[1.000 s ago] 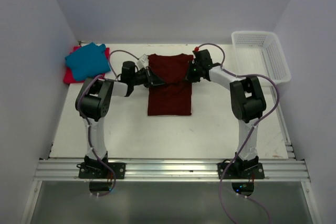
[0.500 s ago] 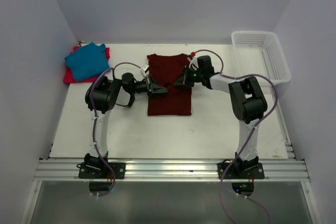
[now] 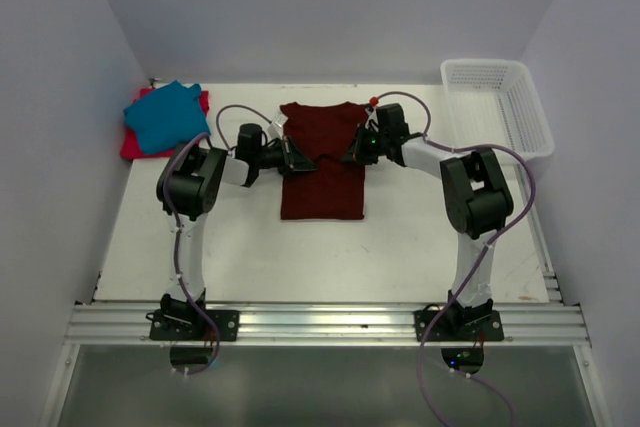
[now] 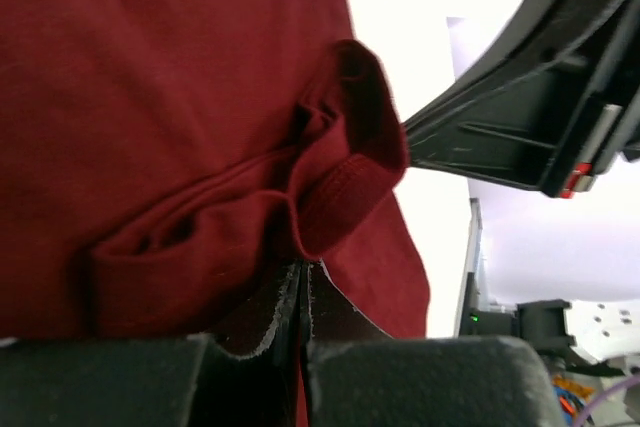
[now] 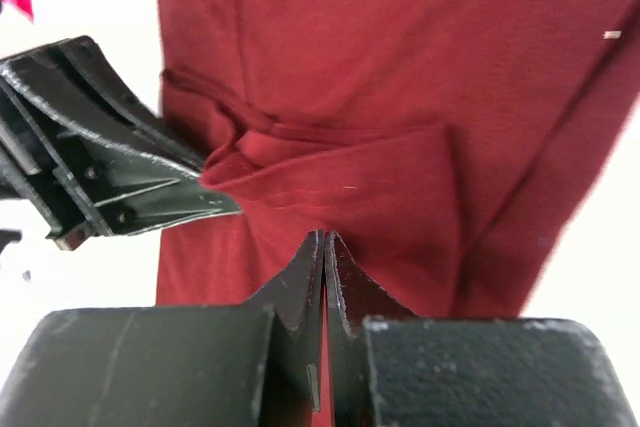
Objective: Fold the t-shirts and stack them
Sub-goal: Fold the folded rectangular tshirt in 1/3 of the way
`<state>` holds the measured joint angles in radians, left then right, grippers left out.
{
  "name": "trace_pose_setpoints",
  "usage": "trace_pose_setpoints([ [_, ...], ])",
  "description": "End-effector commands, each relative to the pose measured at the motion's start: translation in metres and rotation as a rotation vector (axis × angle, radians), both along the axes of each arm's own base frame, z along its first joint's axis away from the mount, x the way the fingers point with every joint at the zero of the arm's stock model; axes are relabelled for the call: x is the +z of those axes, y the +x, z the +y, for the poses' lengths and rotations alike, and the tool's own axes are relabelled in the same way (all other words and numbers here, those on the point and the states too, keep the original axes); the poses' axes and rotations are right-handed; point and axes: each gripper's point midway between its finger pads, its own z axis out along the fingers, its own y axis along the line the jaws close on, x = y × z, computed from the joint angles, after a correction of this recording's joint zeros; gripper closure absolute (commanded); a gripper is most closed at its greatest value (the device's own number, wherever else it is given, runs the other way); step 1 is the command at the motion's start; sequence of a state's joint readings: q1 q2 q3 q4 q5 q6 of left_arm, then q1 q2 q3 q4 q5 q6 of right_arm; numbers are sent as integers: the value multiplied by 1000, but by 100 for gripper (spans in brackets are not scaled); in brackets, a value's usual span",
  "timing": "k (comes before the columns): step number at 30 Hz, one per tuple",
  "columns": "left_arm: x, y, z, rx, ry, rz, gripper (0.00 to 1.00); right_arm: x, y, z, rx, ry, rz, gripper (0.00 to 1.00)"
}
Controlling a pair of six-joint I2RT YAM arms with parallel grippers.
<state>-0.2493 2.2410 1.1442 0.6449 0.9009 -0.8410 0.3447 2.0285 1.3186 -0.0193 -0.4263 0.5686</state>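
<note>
Where the maroon t-shirt (image 3: 322, 162) lies: flat on the white worktop (image 3: 300, 257), centre far, between the two arms; its far part is wider than its near part, and its near hem runs straight.
Left gripper (image 3: 300, 162): at the shirt's left edge, about midway along it; jaws pressed together, pinching a bunched fold of maroon cloth whose stitched hem curls up just past the tips.
Right gripper (image 3: 352, 155): at the shirt's right edge, facing the left one; jaws pressed together, with a raised fold of maroon cloth caught between them.
Grippers to each other: near across the shirt but apart; each one's black fingers show in the other's wrist view.
Teal t-shirt (image 3: 165, 115): a loose folded bundle at the far left of the worktop, lying on top of the red-pink one.
Red-pink t-shirt (image 3: 135, 145): under the teal one, showing along the pile's left and far edges.
Basket (image 3: 497, 107): white plastic mesh, at the far right of the worktop, well apart from all three shirts.
Cables (image 3: 235, 112): purple, looping over each arm.
</note>
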Motion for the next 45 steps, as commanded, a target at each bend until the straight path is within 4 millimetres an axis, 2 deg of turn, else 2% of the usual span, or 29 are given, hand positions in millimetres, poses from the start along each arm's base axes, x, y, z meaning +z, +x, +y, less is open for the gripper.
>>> trace_pose_setpoints([
  [1, 0, 17, 7, 49, 79, -46, 97, 0, 13, -10, -40, -73, -10, 100],
  [7, 10, 18, 3, 40, 36, -60, 96, -17, 18, -24, -106, -161, 5, 100],
  [13, 31, 16, 0, 18, -12, -106, 94, -33, 22, -32, -148, -204, 28, 100],
  [17, 53, 16, 4, 34, 7, -173, 89, -36, 25, -50, -215, -297, 16, 100],
  [22, 69, 21, 10, 57, 27, -223, 89, -34, 24, -57, -225, -339, 4, 100],
  [27, 54, 34, 15, 91, 103, -199, 91, -29, 25, -57, -220, -336, -6, 100],
  [28, 36, 31, 18, 92, 143, -134, 93, -28, 25, -56, -220, -333, -10, 100],
  [31, 16, 32, 23, 106, 202, -83, 95, -26, 27, -56, -223, -329, -14, 100],
  [37, -14, 25, 22, 71, 258, 2, 99, -28, 28, -53, -225, -323, -8, 100],
  [42, -33, 23, 33, 119, 367, 51, 100, -22, 26, -54, -240, -352, -21, 100],
  [45, -32, 27, 45, 175, 421, 39, 100, -18, 25, -69, -305, -439, -40, 100],
])
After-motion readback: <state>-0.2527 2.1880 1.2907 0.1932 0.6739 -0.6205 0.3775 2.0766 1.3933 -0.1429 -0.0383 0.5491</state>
